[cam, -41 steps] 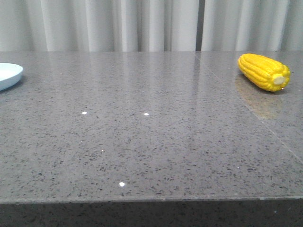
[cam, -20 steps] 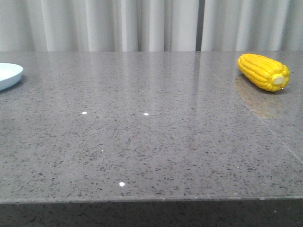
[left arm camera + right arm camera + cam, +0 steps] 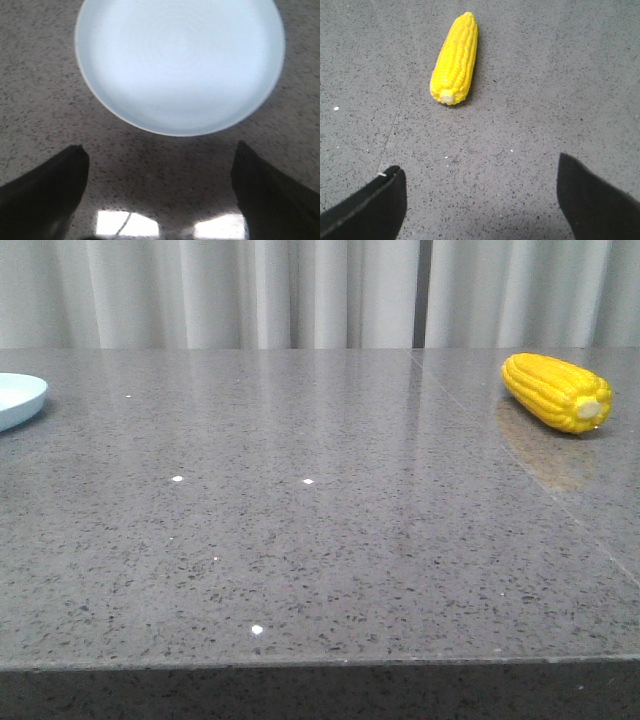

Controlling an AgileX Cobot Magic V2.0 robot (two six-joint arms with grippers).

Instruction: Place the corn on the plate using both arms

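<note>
Both pincers hang spread wide above the grey speckled worktop point(image 3: 320, 540) with nothing between their fingers: the left pincer point(image 3: 160, 195) over the patch just beside the plate point(image 3: 180, 60), the right pincer point(image 3: 480, 200) a little short of the corn point(image 3: 455, 60). Pale curtains point(image 3: 300, 290) hang behind the worktop. On the far left edge of the front view lies the pale blue-white plate point(image 3: 20, 398), only partly in frame and bare. Far to the right, well apart from it, the yellow corn point(image 3: 557, 392) lies on its side, its pale cut end turned towards the right pincer.
</note>
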